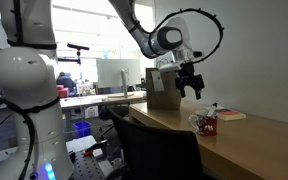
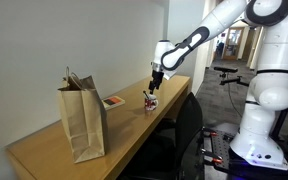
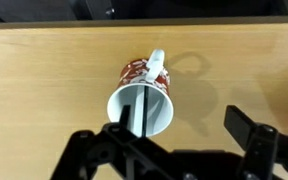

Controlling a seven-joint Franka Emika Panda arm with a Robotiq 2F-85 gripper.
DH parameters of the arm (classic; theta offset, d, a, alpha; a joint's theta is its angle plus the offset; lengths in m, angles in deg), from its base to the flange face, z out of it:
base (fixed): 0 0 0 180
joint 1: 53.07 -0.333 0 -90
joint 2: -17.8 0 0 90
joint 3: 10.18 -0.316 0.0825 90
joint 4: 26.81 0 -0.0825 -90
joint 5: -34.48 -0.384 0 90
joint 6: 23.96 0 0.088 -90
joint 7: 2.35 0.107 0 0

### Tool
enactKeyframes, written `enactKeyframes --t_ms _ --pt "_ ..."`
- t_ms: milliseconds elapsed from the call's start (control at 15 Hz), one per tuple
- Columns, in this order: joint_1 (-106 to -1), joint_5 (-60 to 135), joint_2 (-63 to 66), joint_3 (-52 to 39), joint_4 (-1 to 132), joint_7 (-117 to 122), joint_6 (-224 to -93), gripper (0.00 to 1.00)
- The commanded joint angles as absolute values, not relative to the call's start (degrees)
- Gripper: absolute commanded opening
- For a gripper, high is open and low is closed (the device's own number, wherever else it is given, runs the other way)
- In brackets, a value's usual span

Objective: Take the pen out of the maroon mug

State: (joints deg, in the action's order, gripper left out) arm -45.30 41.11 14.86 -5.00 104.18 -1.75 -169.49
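Along a smooth wooden tabletop (image 2: 134,125) by a plain white wall (image 2: 44,40), a creased brown paper bag (image 2: 82,120) stands well left of the maroon mug (image 2: 150,101), whose round white inside holds the thin dark pen (image 3: 139,108), the gripper (image 3: 184,135) above it spread wide, gripping nothing.

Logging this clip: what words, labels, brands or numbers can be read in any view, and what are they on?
No text can be read in any view.
maroon mug: white marks on its side, too blurred to read.
book: red-and-white cover, too small to read.
paper bag: no print visible on the sides shown.
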Motion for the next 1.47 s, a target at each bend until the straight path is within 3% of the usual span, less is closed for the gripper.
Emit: enactKeyframes --t_ms 0,133,200,333,400,800,1000,1133,1200,1333,1400 --pt "-44.8 36.0 8.7 -4.3 97.5 -7.2 -167.9 0.99" --pt "-43.8 33.3 5.9 -4.4 94.7 -10.7 -167.3 0.92" --pt "-43.1 32.0 4.5 -4.6 93.4 -12.3 -167.0 0.79" --pt "-42.1 30.6 2.2 -4.7 91.3 -14.3 -166.2 0.78" --pt "-41.7 30.3 1.1 -4.7 90.2 -14.9 -165.9 0.72" --pt "-40.2 29.7 -3.4 -5.3 86.0 -15.8 -164.5 0.73" --pt "-40.0 29.4 -4.4 -5.6 84.8 -15.6 -163.6 0.63" --pt "-39.9 29.2 -4.6 -5.8 84.5 -15.7 -163.2 0.49" --pt "-39.9 29.1 -4.7 -5.7 84.4 -15.6 -163.2 0.51" --pt "-40.1 29.4 -5.1 -5.7 84.5 -15.3 -163.3 0.41" --pt "-40.0 29.1 -5.4 -5.9 84.6 -15.4 -163.3 0.44"
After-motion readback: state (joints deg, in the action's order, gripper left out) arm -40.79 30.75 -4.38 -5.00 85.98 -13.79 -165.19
